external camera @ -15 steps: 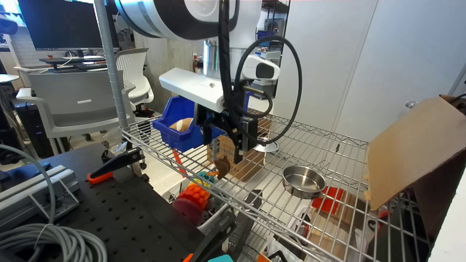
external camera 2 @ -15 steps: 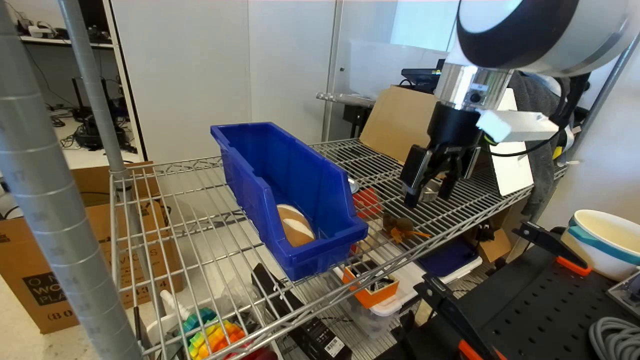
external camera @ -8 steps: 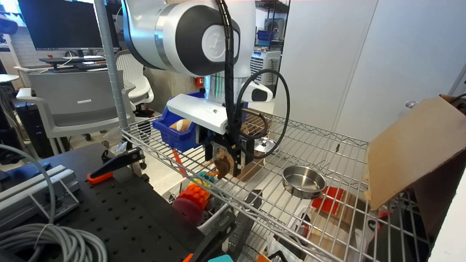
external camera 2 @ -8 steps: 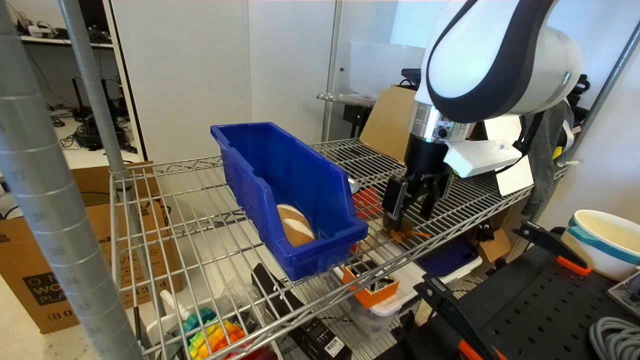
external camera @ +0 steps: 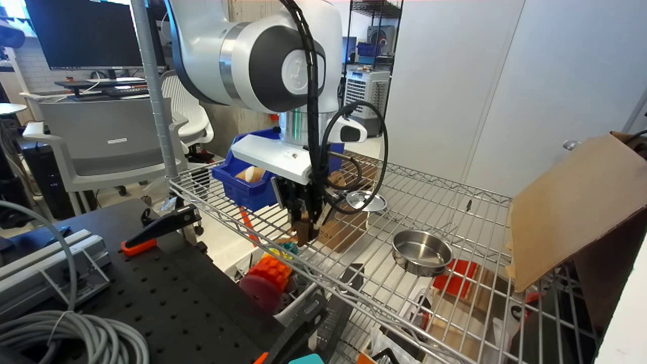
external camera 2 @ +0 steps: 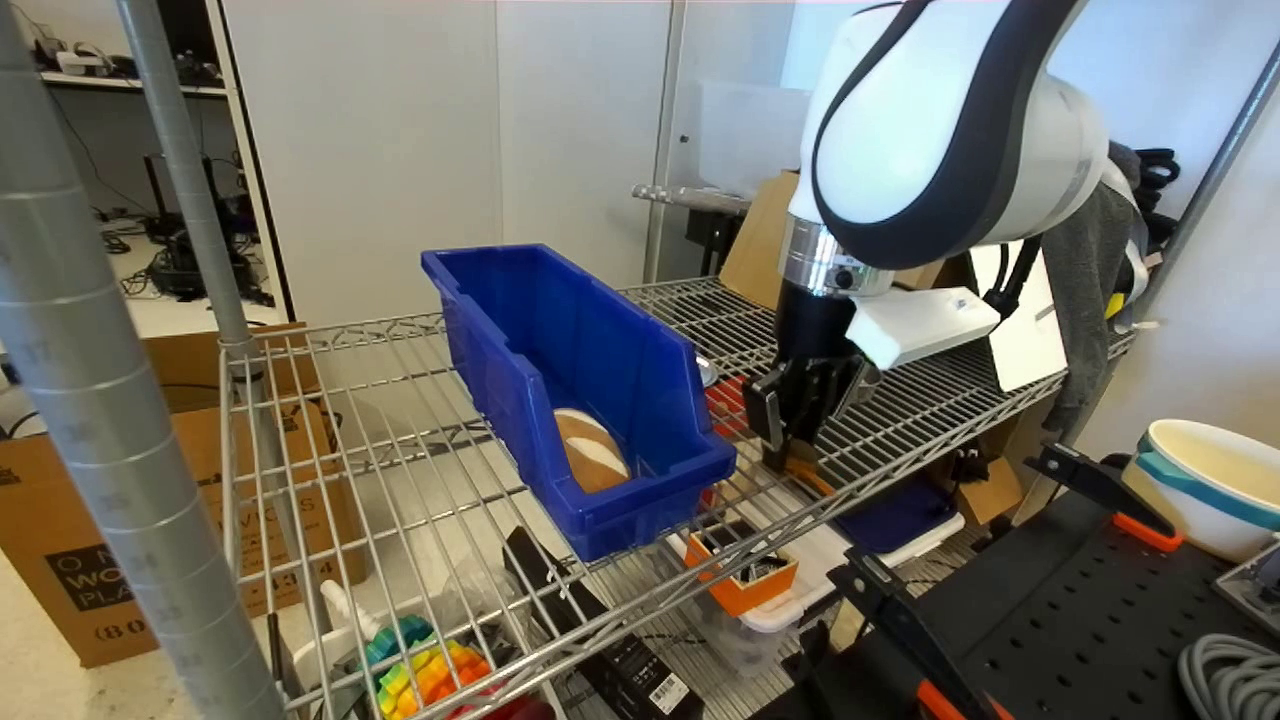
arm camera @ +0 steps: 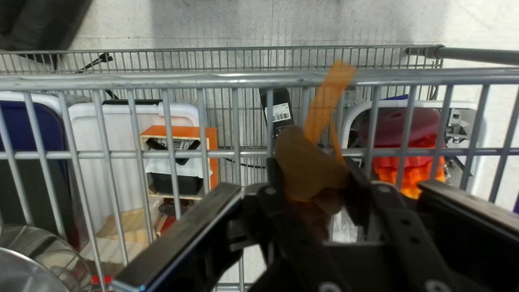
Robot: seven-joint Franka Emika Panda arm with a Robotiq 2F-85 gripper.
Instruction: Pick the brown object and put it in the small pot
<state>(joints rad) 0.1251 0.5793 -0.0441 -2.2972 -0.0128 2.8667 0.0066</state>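
Between the fingers of my gripper (arm camera: 315, 175) sits the brown object (arm camera: 302, 166), a small dull lump with an orange strip (arm camera: 326, 101) sticking out. The fingers are still closing around it, so the gripper is not yet shut on it. In both exterior views the gripper (external camera: 307, 227) points down just above the wire shelf near its front edge, and black fingers cover much of the lump (external camera: 303, 232). The small pot (external camera: 422, 250) is a shiny steel pan on the same shelf. Part of the pot (arm camera: 52, 253) shows at the lower left of the wrist view.
A blue bin (external camera 2: 490, 370) holding a brown and white item (external camera 2: 592, 455) stands on the wire shelf. A metal lid (external camera: 366, 200) lies between bin and pot. A big cardboard sheet (external camera: 581, 202) leans at the shelf's far end. A black perforated table (external camera: 177, 303) with clamps (external camera: 167, 225) adjoins.
My gripper has come down to the brown object, and its fingers are drawing together around it. The object has turned slightly between them. The pot and bin have stayed put.
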